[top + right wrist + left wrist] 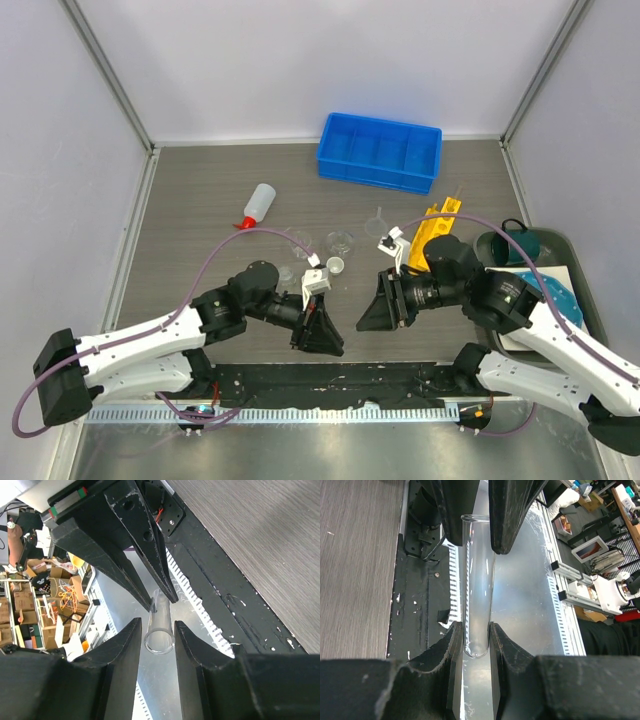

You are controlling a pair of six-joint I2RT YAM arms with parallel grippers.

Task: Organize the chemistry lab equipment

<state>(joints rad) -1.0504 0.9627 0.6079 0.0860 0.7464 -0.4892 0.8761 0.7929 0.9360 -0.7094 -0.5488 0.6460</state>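
A thin clear glass tube [479, 580] lies level in the air between my two grippers, above the table's near edge. My left gripper [476, 630] is shut on its rounded closed end. My right gripper [159, 625] faces the left one and its fingers flank the tube's open mouth [160, 642], touching on one side with a thin gap on the other. In the top view the left gripper [335, 345] and the right gripper [365, 320] nearly meet. Behind them are the red-capped squeeze bottle [258, 207], the yellow rack [436, 228], a glass funnel [377, 222] and small dishes [335, 266].
A blue compartment bin [380, 152] stands at the back. A teal mug [505, 245] and a blue plate [553, 292] sit on a tray at the right. A black rail [330, 380] runs along the near edge. Walls close in the left, right and back.
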